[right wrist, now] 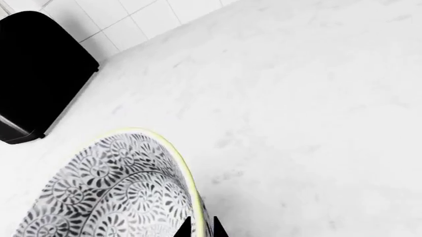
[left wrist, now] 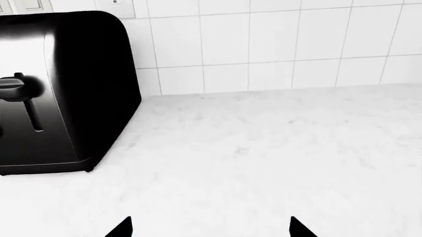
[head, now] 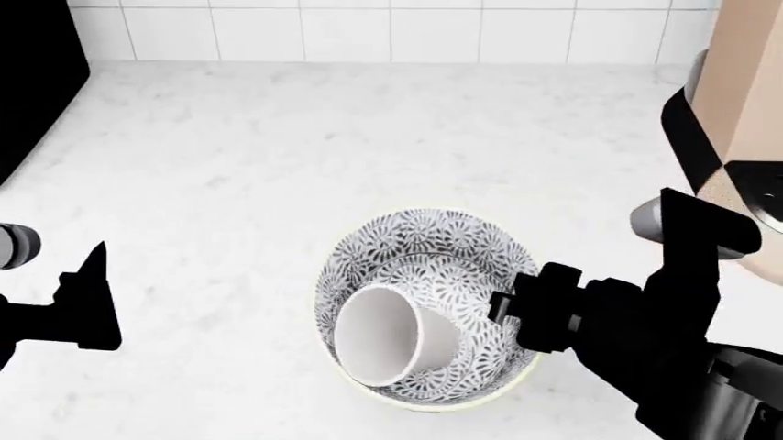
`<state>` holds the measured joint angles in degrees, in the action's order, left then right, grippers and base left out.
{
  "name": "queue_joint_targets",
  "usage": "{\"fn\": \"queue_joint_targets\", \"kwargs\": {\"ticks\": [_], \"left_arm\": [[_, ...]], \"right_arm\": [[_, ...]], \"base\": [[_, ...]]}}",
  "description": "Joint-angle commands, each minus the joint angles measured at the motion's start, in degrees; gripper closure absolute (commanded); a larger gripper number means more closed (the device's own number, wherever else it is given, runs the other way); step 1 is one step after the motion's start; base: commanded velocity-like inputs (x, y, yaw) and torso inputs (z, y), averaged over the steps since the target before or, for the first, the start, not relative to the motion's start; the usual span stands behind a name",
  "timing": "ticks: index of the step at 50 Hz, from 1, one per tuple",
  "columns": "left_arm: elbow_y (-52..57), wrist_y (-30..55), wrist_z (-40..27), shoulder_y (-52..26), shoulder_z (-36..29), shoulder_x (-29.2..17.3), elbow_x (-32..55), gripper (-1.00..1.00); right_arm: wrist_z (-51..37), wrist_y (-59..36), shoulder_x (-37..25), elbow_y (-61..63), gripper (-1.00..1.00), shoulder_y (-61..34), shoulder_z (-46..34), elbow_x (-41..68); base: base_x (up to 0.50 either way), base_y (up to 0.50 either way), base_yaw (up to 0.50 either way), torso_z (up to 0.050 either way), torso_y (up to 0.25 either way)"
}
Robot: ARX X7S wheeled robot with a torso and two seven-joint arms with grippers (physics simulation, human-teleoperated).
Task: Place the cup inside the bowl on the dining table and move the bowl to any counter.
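Right pincer (head: 514, 307) is seen pressed together on the rim of the bowl (head: 423, 307), its tips pinching the pale yellow edge on the bowl's right side. Inside the bowl the cup (head: 394, 335) is lying tilted on its side, mouth turned toward the camera. The bowl is set on the marble-look bench (head: 367, 137), backed by white wall tiles (head: 367, 27). Left pincer (left wrist: 211, 228) is held spread over bare bench, near a black toaster (left wrist: 63, 94).
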<state>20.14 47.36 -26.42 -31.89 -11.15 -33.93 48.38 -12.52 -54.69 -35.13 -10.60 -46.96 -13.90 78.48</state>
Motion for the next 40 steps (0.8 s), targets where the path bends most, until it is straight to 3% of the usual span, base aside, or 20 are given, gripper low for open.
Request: {"fn": "queue_joint_targets", "kwargs": {"ticks": [1, 21, 22, 40], "left_arm": [[0.0, -0.6, 0.3, 1.1, 0.4, -0.4, 0.2, -1.0], [-0.3, -1.2, 0.6, 1.7, 0.2, -0.6, 0.0, -1.0], [-0.3, -1.2, 0.6, 1.7, 0.1, -0.6, 0.0, -1.0], [-1.3, -1.2, 0.1, 0.4, -1.3, 0.9, -0.7, -1.0]], "right_arm": [[2.6, 1.0, 2.0, -2.5, 1.0, 0.0, -1.7, -0.8], [0.6, 0.5, 0.6, -0.6, 1.0, -0.4, -0.2, 1.0], [0.3, 0.4, 0.4, -0.5, -1.0, -0.4, -0.1, 1.2], [-1.1, 0.4, -0.3, 2.0, -1.0, -0.7, 1.0, 2.7]], "base": [[0.0, 0.0, 0.0, 0.0, 0.0], [0.0, 0.0, 0.0, 0.0, 0.0], [0.0, 0.0, 0.0, 0.0, 0.0], [0.0, 0.0, 0.0, 0.0, 0.0]]}}
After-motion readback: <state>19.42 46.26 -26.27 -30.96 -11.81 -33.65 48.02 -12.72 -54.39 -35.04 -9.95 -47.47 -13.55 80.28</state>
